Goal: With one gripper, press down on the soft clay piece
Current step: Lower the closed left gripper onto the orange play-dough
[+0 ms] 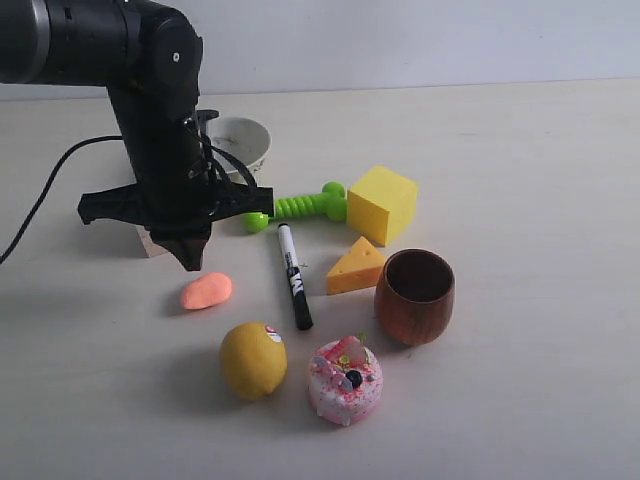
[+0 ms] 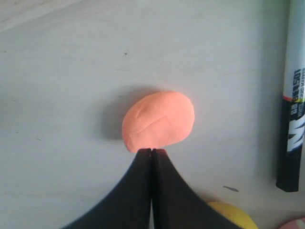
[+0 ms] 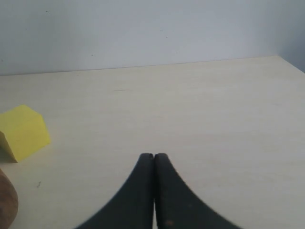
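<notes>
Left claw (image 2: 151,151) clenched, empty | hovers above soft clay piece (image 2: 158,119) | right claw (image 3: 153,155) clenched

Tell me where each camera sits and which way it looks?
Exterior view: off the arms, looking down over the table; the left arm shows.
Left wrist view: behind the shut left gripper, which shows, facing down at the soft clay piece.
Right wrist view: behind the shut right gripper, which shows, facing across the table toward a wall.
Shared: exterior and left wrist both show the soft clay piece and the marker.
</notes>
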Tool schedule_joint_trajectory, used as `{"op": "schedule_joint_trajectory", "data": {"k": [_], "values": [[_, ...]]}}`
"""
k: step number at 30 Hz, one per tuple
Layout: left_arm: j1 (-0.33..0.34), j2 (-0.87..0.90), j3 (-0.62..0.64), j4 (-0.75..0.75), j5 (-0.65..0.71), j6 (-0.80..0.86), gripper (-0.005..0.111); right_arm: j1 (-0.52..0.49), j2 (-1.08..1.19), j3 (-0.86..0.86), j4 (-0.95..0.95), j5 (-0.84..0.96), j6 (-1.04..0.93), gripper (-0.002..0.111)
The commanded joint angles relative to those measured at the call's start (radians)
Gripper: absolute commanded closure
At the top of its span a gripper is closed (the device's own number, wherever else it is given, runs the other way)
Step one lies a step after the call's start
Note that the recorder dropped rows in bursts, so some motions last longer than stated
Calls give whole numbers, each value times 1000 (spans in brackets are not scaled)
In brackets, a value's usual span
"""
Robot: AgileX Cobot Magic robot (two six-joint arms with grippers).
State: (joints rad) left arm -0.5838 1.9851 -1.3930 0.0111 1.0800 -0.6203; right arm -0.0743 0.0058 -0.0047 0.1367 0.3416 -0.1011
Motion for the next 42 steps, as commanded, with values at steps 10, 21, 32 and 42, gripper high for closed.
{"op": "schedule_joint_trajectory", "data": {"k": [10, 21, 32, 42], "values": [[-6, 6, -9, -31, 5, 19, 107, 2, -6, 5, -5, -7, -2, 108], [-6, 62, -9, -38, -29, 18, 107, 2, -6, 5, -5, -7, -2, 108], [-6, 69, -9, -38, -99, 25, 107, 2, -6, 5, -5, -7, -2, 108], [-4, 88, -7, -38, -101, 27, 107, 2, -6, 5, -5, -7, -2, 108]]}}
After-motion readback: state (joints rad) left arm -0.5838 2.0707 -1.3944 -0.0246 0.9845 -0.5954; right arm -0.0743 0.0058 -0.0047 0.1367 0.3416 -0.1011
